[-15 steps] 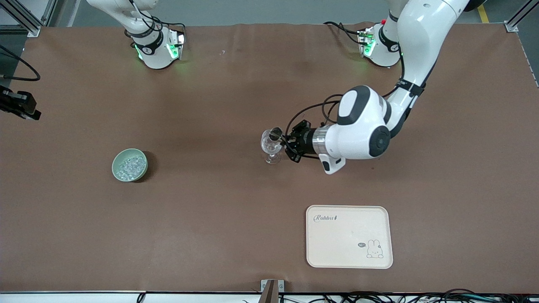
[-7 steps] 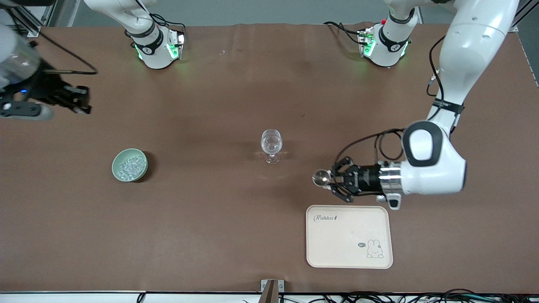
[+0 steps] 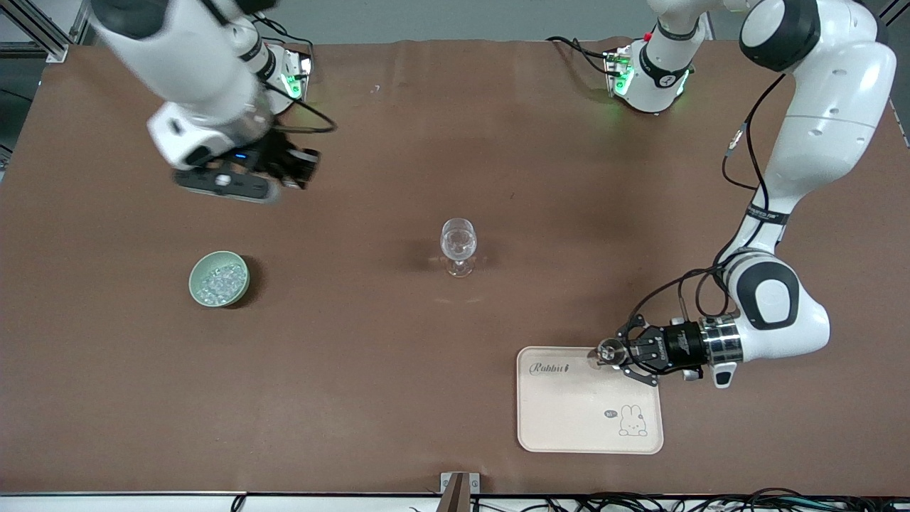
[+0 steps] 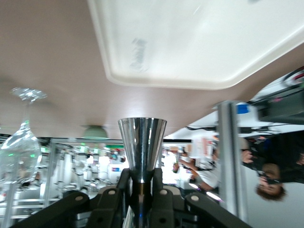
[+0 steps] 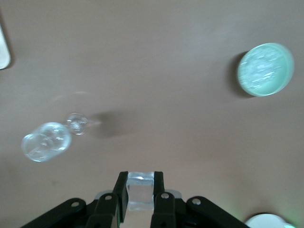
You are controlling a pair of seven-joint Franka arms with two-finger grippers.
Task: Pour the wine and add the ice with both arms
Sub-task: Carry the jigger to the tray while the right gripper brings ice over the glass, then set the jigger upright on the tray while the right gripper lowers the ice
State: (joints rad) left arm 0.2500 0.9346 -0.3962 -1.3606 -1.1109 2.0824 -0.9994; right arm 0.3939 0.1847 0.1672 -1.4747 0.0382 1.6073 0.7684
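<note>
A clear ice cube (image 5: 140,191) is pinched between the closed fingers of the right gripper (image 3: 298,165) over bare table; glassy ice (image 3: 220,281) is heaped in a pale green bowl (image 3: 202,264) toward the right arm's end; a clear stemmed wine glass (image 3: 458,245) is set upright mid-table; a shiny metal conical cup (image 4: 141,146) is clamped in the left gripper (image 3: 617,353) over the cream rabbit-printed tray (image 3: 569,412).

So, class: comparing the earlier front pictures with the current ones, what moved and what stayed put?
The left end effector, gripping the metal jigger, swung from the wine glass to over the tray. The right end effector came in from the table's edge, holding an ice cube. Glass, tray and bowl of ice stayed put.
</note>
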